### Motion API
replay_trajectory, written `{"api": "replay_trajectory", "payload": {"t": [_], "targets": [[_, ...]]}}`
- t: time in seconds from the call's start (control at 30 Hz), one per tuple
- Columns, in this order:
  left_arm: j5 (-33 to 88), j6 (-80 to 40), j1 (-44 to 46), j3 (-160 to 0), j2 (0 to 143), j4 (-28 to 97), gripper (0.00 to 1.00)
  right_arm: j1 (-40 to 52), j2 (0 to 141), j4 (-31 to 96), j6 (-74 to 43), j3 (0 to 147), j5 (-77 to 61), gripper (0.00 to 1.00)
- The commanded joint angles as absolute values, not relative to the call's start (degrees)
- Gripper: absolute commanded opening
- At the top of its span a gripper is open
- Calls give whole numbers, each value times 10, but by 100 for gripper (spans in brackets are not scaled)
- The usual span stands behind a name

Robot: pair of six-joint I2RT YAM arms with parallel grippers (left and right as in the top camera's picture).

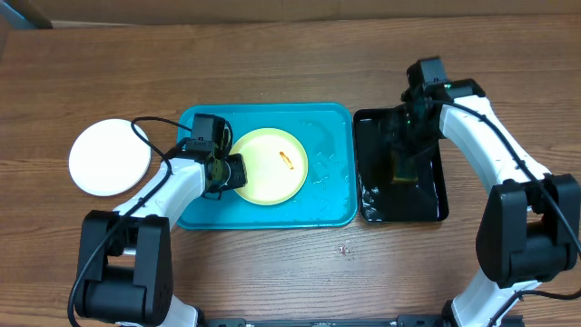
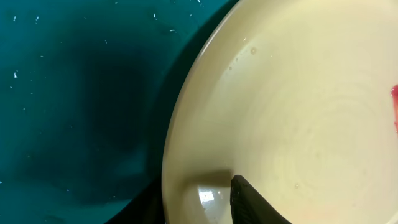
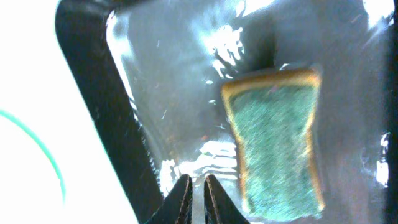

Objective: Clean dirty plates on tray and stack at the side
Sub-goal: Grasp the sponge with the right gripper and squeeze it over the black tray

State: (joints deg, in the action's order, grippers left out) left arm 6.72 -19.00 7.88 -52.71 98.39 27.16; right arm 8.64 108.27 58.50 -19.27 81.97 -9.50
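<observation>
We see a smooth, round yellow-green plate [image 1: 268,166] lying flat in the glossy blue tray [image 1: 331,204], with open tray floor to its right. The left claw [image 1: 231,171] meets its left rim, and we cannot tell if it grips. A white plate [image 1: 110,156] sits on the wooden surface [image 1: 272,64]. The right claw [image 3: 198,180], fingers nearly together and empty, hovers over the wet black tray [image 1: 372,163] beside a rough green sponge [image 3: 277,143].

A brown wood-grain table [image 1: 290,272] is spread beneath and around the left pincer [image 1: 238,171] and the right pincer [image 1: 406,171]. Beyond both, a paler tan strip [image 1: 272,9] is seen along the table's far edge. The wood is evenly lit.
</observation>
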Motion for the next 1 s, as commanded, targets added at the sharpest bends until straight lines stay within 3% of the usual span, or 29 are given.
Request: {"api": "replay_trajectory", "payload": {"t": [0.0, 0.27, 0.4, 0.47, 0.6, 0.77, 0.97], "targets": [[71, -180, 83, -534, 993, 271, 35, 84, 1079, 578, -187, 808, -24, 10], [71, -180, 83, -534, 993, 269, 36, 85, 1088, 414, -200, 681, 29, 11], [70, -180, 83, -533, 993, 268, 36, 86, 1088, 368, -200, 631, -17, 25], [70, -180, 83, -533, 993, 268, 36, 85, 1087, 371, -196, 634, -35, 27], [69, -180, 83, -534, 993, 268, 39, 79, 1069, 458, -126, 715, -98, 36], [69, -180, 83, -533, 993, 268, 41, 77, 1055, 610, -115, 844, -50, 41], [69, -180, 83, -533, 993, 266, 42, 77, 1056, 655, -121, 830, -20, 45]]}}
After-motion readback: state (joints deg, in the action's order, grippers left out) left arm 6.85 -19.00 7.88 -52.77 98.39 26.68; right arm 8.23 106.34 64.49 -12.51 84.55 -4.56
